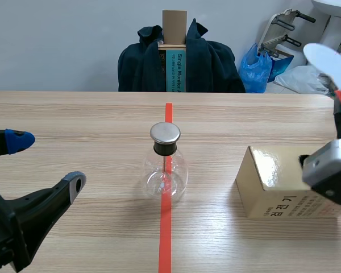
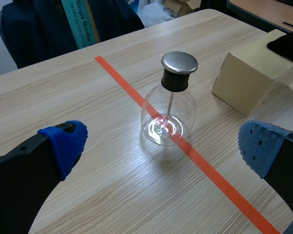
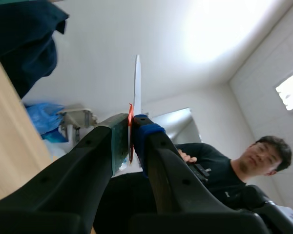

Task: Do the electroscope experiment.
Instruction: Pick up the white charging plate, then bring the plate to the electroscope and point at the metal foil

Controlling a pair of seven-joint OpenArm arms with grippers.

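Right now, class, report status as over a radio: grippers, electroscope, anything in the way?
Left gripper open, above table, apart from electroscope. Right gripper raised, shut on white disc. Electroscope upright on tape line. Box on right arm's side, not touching it.

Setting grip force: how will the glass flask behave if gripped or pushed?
The flask looks like thin clear glass: probably fragile and slippery. Mostly hollow, so likely light. Broad body under a narrow neck: a low push probably slides it, one at the metal cap may tip it.
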